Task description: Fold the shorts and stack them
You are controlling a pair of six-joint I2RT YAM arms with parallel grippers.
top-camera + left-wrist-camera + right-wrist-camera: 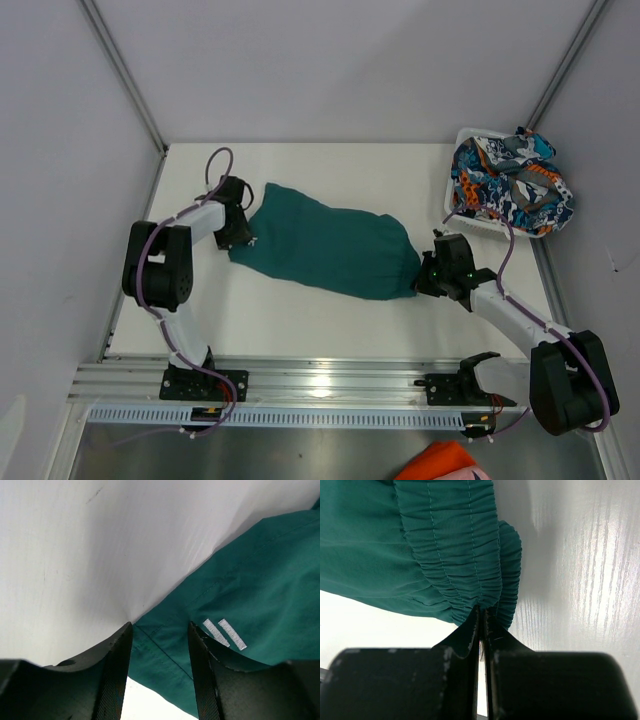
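Note:
The teal-green shorts lie spread across the middle of the white table. My left gripper is at their left end. In the left wrist view its fingers stand apart, astride a hemmed corner of the teal shorts, and the left gripper is open. My right gripper is at the right end. There the right gripper is shut, pinching the gathered elastic waistband of the teal shorts. The printed orange, blue and white shorts lie crumpled in the basket at the back right.
The white mesh basket sits at the table's back right corner. An orange cloth shows at the bottom edge, below the arm rail. Grey walls close in the table on the left, back and right.

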